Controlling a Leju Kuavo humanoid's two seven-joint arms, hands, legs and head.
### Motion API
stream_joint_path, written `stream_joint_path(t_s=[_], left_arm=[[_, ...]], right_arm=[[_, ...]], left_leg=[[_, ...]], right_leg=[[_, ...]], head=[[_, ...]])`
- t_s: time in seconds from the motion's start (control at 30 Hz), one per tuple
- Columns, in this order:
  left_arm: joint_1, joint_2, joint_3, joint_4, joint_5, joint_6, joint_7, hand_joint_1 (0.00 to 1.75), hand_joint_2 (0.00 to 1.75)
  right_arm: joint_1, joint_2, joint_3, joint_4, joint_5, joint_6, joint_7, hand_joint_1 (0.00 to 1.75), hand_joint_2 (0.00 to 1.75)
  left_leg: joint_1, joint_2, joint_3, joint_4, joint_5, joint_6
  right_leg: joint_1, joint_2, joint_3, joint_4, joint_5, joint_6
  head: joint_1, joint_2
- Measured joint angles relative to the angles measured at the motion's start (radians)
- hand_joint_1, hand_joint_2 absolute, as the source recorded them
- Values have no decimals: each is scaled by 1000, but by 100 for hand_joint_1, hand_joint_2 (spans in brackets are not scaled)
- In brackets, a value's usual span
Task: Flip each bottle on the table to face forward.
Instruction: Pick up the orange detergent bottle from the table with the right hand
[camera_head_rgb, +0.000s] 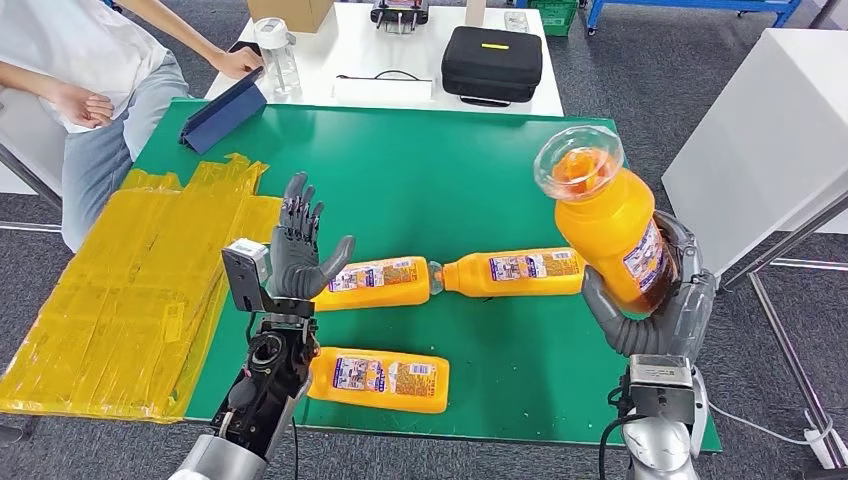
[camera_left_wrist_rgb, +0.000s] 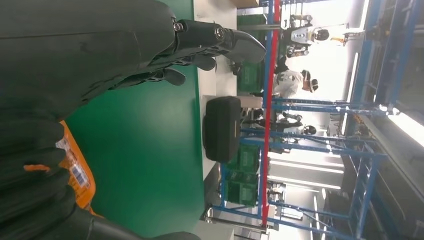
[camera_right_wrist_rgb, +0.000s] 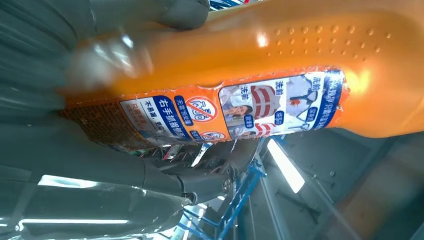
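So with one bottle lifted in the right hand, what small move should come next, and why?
Probably lower it to the bare green table and set it down. The right hand grips the orange bottle in the air, cap up, while three bottles lie flat.

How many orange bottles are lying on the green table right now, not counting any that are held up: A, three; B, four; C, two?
A: three orange bottles lie on the green table, at and, while the right hand holds a fourth bottle up.
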Motion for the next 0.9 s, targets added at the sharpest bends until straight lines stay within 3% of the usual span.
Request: stream_joint_path(t_s=[0.17,0.37,0.5,0.9], left_arm=[[0,-19,-49,-11,-11,-59,-2,0,175],[3,-30,-101,-67,103,-245,24,0,175],[3,-30,-118,-103,147,-319,42,0,175],[2,-30,-152,-130,151,-330,47,0,175]], right_arm=[[-70,21,-2,133,-15,-8,1,175,175],[-136,58,-2,305,3,-14,21,175,175],[-144,78,-10,356,26,-14,50,175,175],[-170,113,-72,436,54,22,64,175,175]], left_leg=[[0,1,0,0,1,0],[0,0,0,0,1,0],[0,0,0,0,1,0],[0,0,0,0,1,0]], right_leg=[[0,0,0,0,0,0],[0,0,0,1,0,0],[0,0,0,1,0,0],[0,0,0,0,0,0]], head=[[0,0],[0,0],[0,0],[0,0]])
